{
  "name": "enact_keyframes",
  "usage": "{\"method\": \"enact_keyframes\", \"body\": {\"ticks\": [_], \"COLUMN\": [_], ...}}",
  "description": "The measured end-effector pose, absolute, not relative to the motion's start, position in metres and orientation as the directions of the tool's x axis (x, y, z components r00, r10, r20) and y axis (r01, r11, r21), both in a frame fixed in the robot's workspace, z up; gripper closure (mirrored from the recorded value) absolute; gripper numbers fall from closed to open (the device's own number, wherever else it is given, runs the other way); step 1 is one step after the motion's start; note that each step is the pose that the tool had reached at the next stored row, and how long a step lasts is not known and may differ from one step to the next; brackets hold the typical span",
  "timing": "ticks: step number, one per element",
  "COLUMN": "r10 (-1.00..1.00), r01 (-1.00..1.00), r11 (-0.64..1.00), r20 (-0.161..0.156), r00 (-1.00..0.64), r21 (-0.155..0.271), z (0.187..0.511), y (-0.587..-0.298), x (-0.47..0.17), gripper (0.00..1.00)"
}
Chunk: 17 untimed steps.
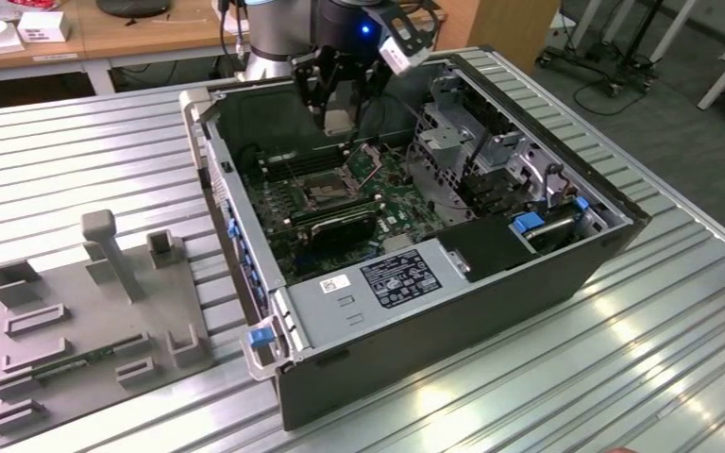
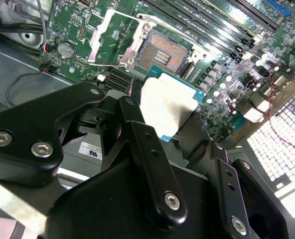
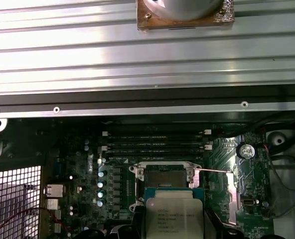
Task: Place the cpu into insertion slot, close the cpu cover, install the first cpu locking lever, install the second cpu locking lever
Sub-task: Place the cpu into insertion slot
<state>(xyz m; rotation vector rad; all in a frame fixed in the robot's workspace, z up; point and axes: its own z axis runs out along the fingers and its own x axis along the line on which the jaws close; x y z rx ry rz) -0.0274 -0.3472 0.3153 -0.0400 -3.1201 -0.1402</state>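
My gripper hangs inside the open computer case, shut on the cpu, a pale silvery square chip on a green-edged base. In both wrist views the black fingers clamp the chip's two sides. The cpu hovers a little above and to one side of the insertion slot, apart from it. The slot is uncovered, its dark contact field showing. The cpu cover is swung open and lies back beside the slot. A thin locking lever sticks out from the socket.
Long black memory slots run beside the socket on the green board. Drive cages and cables fill the case toward the exterior view's right. A grey fixture plate lies on the slatted metal table.
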Motion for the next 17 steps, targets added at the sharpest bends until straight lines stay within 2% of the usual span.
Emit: {"method": "enact_keyframes", "body": {"ticks": [17], "r10": [0.025], "r01": [0.026], "r11": [0.996], "r20": [0.019], "r00": [-1.0], "r21": [0.089], "z": [0.3076], "y": [-0.3472], "x": [-0.028], "gripper": [0.46]}}
